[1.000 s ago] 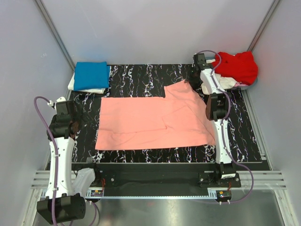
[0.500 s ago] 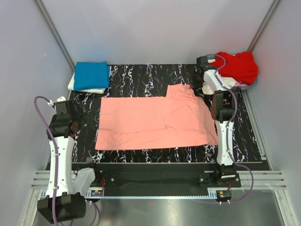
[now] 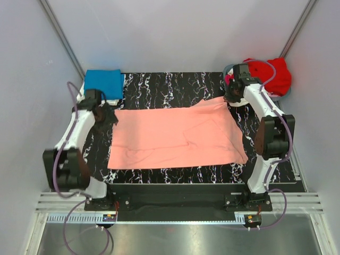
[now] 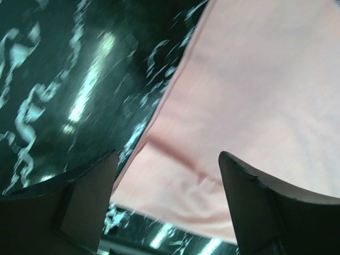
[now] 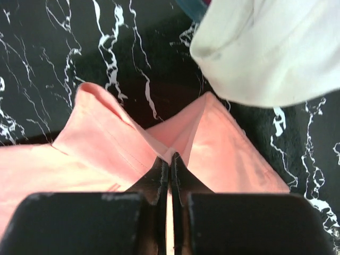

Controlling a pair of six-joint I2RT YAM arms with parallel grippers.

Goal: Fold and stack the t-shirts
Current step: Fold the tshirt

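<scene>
Salmon-pink shirt [image 3: 175, 138] lies flat across the middle of the mat [image 3: 159, 82]; right claw [image 5: 169, 159], at the mat's far right, is pressed together, pinching a thin fold of the shirt's corner — left claw [image 4: 169, 156] hangs spread over the mat's far-left side, gripping nothing; lifting now, one-sided, could drag the shirt askew, or the slim pinch slip.

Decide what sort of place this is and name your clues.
Most likely a robotics lab work cell, not a home: plain grey walls enclose a black marbled table, a left arm and a right arm are bolted at its near edge, and a salmon-pink t-shirt lies spread on it.
</scene>
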